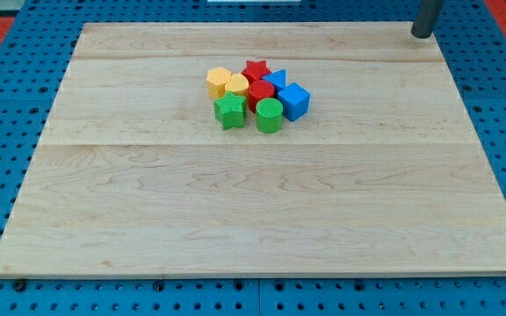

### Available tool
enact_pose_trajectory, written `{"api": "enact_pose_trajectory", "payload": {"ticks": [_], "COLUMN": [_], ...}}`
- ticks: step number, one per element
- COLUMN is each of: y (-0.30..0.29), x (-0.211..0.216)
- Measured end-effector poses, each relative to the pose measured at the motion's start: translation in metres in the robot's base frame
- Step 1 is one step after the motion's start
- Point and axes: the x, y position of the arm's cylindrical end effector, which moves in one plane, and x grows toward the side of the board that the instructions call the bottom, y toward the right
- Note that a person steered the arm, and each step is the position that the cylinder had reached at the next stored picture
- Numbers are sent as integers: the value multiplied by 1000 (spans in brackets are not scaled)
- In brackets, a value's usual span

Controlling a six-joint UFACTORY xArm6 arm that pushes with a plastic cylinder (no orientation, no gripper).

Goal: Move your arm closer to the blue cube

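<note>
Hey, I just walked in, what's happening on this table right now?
I'm a single arm with a rod, meant to bring my tip closer to the blue cube. Right now my tip sits at the view's top right corner of the wooden board, well apart from every block. The blocks are bunched together near the board's top middle: the blue cube on the cluster's right edge, beside a green cylinder, a green star, a red star and yellow blocks. Nothing is being pushed.

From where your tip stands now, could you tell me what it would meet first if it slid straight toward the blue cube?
Probably the blue cube itself: my tip sits at the view's top right, with only bare board between, though depth is hard to judge.
</note>
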Motion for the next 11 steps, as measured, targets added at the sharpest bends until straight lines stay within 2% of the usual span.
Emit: {"api": "enact_pose_trajectory", "payload": {"ticks": [4,5,6,7,8,9,10,11], "y": [11,16,27,42,10,-92,-172,-221], "x": [22,35,73,80,155,196,203,181]}}
